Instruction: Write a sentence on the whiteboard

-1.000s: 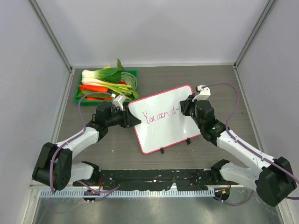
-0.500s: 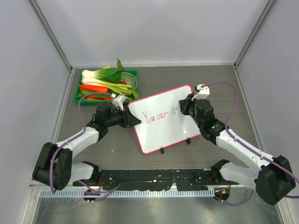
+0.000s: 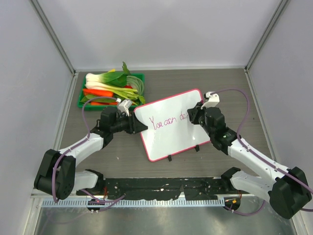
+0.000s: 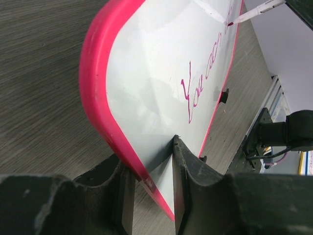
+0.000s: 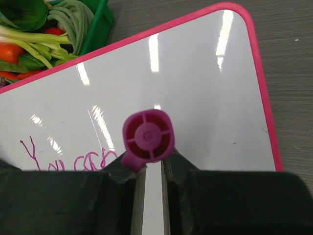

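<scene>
The whiteboard (image 3: 171, 139), glossy white with a pink-red frame, stands tilted on the table's middle. The sentence (image 3: 165, 122) is pink-purple cursive reading "You can do"; its right end is hidden by my right gripper. My left gripper (image 3: 138, 126) is shut on the whiteboard's left edge; in the left wrist view its jaws (image 4: 149, 161) clamp the frame of the whiteboard (image 4: 161, 73), beside the sentence (image 4: 200, 83). My right gripper (image 3: 192, 115) is shut on a purple marker (image 5: 148, 136) held against the whiteboard (image 5: 195, 73), just right of the sentence (image 5: 73, 159).
A green tray (image 3: 141, 77) of leeks, carrots and greens sits at the back left, close behind the board's left corner; it also shows in the right wrist view (image 5: 100, 24). The board's two black feet (image 3: 169, 158) rest near the front. Grey walls enclose the table.
My right gripper with the marker has moved only slightly, now covering the last stroke. The left gripper and the board have not moved.
</scene>
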Robot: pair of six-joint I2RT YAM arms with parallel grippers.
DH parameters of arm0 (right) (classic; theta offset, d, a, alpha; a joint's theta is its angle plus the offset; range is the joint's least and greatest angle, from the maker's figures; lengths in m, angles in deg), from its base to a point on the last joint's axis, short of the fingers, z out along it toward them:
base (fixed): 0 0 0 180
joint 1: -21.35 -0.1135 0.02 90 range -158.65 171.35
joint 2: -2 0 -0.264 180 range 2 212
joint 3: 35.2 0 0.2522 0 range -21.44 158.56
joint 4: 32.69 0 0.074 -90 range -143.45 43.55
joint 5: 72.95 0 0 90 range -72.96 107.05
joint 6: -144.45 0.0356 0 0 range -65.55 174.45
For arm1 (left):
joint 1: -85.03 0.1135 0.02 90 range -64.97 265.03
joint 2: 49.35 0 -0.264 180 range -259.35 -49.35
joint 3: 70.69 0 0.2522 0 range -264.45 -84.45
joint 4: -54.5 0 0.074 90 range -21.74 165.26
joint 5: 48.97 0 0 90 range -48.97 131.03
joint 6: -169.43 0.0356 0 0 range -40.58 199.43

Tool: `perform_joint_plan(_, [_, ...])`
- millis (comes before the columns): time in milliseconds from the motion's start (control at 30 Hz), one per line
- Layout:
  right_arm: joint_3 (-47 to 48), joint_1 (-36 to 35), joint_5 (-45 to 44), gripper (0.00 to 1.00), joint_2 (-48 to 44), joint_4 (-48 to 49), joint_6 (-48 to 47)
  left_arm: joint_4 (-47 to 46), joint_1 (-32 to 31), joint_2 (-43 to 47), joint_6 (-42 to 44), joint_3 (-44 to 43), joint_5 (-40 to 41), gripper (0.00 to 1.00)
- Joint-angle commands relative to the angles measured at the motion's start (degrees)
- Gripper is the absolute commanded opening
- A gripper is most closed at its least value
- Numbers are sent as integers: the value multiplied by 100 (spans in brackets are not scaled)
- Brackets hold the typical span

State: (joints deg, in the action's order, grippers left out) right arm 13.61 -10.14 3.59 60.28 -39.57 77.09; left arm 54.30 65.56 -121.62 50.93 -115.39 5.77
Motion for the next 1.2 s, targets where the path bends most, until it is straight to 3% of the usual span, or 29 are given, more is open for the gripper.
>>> perform_joint_plan(0, [-95,2,-61,1,-185,-221,-48,323,66,-217,1065,167,1277,0])
perform_joint_plan(467, [143,11,-597,1,-89,-72,13,323,57,-217,1065,185,1277,0])
perform_joint_plan(933, [494,2,-492,1,298,218,83,323,66,-217,1065,176,1277,0])
perform_joint_plan(1167, [468,2,-299,1,62,253,119,323,65,-217,1065,176,1268,0])
